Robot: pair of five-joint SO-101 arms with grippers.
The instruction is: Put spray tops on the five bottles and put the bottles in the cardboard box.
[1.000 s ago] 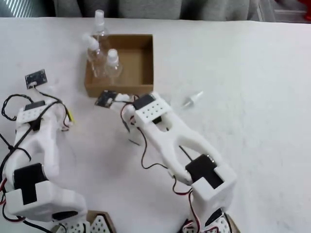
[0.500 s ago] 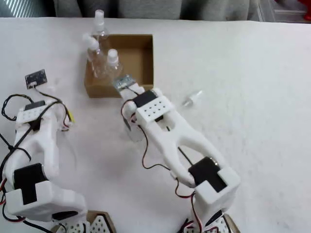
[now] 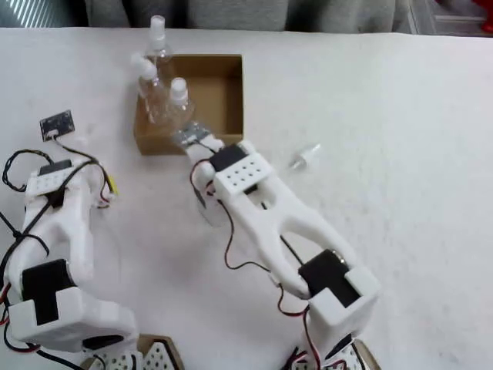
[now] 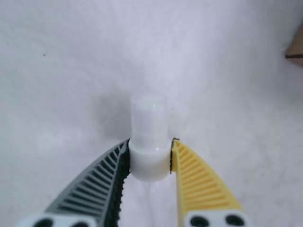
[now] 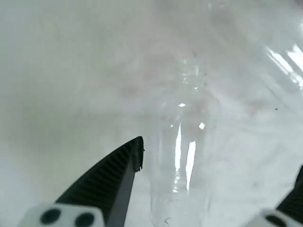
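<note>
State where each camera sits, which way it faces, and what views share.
High view: fixed above, looking down at table, left arm, right arm, cardboard box.
Left wrist view: on that wrist, facing the left gripper shut on a spray top.
Right wrist view: on that wrist, facing the open right gripper around a bottle.
Shared: the table, in all three.

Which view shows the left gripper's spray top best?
The left wrist view: the spray top sits clamped in the left gripper. In the high view the arm hides it; the right wrist view faces a bottle.
</note>
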